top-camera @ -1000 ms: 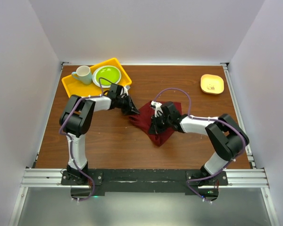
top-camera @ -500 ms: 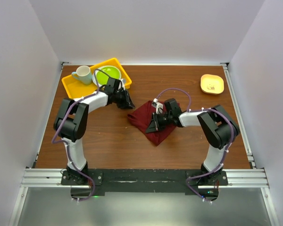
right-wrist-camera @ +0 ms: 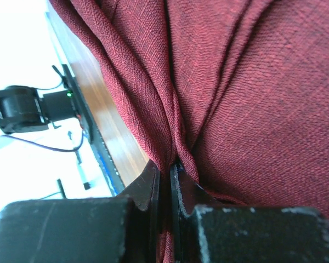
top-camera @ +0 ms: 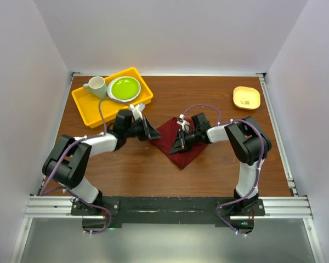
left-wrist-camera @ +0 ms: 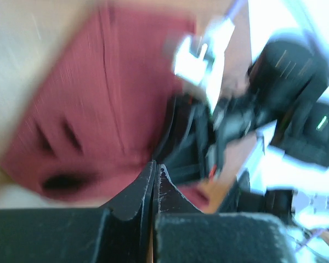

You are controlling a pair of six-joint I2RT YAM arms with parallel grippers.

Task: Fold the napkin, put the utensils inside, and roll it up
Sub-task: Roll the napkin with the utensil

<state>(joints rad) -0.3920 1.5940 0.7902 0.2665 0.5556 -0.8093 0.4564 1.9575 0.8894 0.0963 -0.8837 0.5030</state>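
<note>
A fold of the dark red, plain soft cloth napkin is pinched by the right gripper on the brown wooden surface. The left gripper is closed at the napkin's left corner.

- Napkin: dark red all over, plain, with a fine woven texture visible close up in the right wrist view.
- Worktop: reddish-brown wood grain.
- Tray: bright yellow.
- Plate: lime green with a white rim.
- Cup: pale sage green.
- Small dish: pale yellow, with a faint mark at its centre.
- Left arm and right arm: white links, black joints, purple cables.
- Left fingers and right fingers: matte black.
</note>
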